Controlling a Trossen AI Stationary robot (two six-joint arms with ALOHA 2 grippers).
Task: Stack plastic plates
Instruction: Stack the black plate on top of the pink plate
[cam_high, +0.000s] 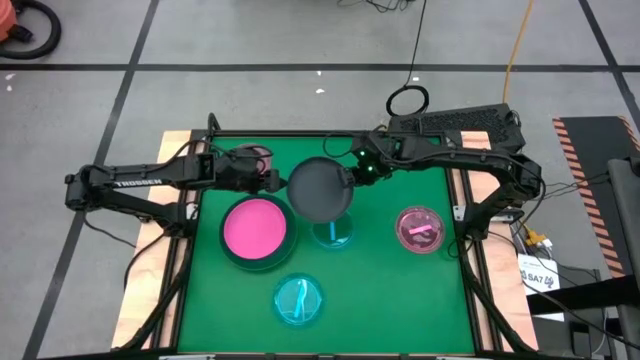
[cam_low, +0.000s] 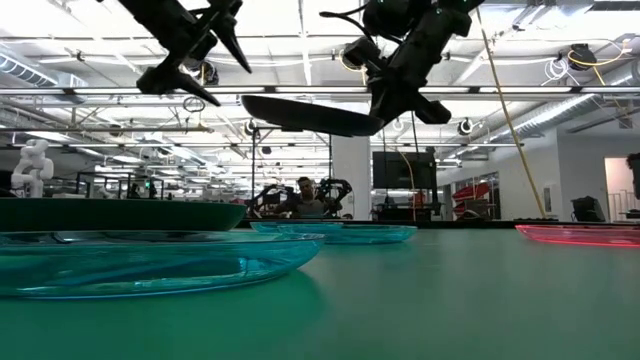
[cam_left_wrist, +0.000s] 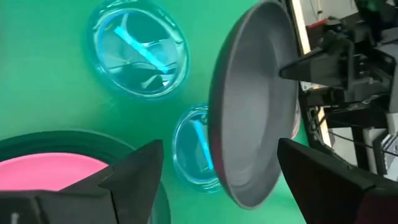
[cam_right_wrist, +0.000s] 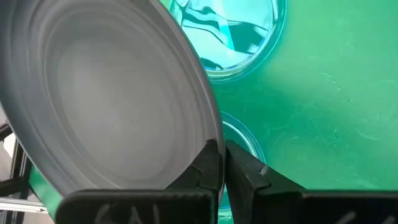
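My right gripper (cam_high: 354, 173) is shut on a dark grey plate (cam_high: 320, 190), held in the air over the table's middle, above a small cyan plate (cam_high: 335, 234). My left gripper (cam_high: 272, 181) hangs open and empty just left of the grey plate's left edge. In the left wrist view its fingers (cam_left_wrist: 134, 171) stand apart, the grey plate (cam_left_wrist: 252, 106) beyond them. A bright pink plate (cam_high: 254, 226) lies inside a dark green plate (cam_high: 226, 252) on the table. Another cyan plate (cam_high: 298, 300) lies near the near edge. A translucent pink plate (cam_high: 420, 230) lies to the right. My right gripper (cam_right_wrist: 225, 168) pinches the dark grey plate's rim (cam_right_wrist: 214, 138) between its two fingers, one on the upper face and one on the underside. It comes at the plate's far right edge (cam_high: 346, 178) from the right. The plate (cam_low: 310, 115) is lifted clear, nearly level.
The green mat is framed by a dark rail (cam_high: 300, 135) and wooden edges. A pinkish round rim (cam_high: 256, 156) shows under the left arm near the far edge. Bare mat lies at the near right (cam_high: 400, 300). In the low view the room shows behind the table.
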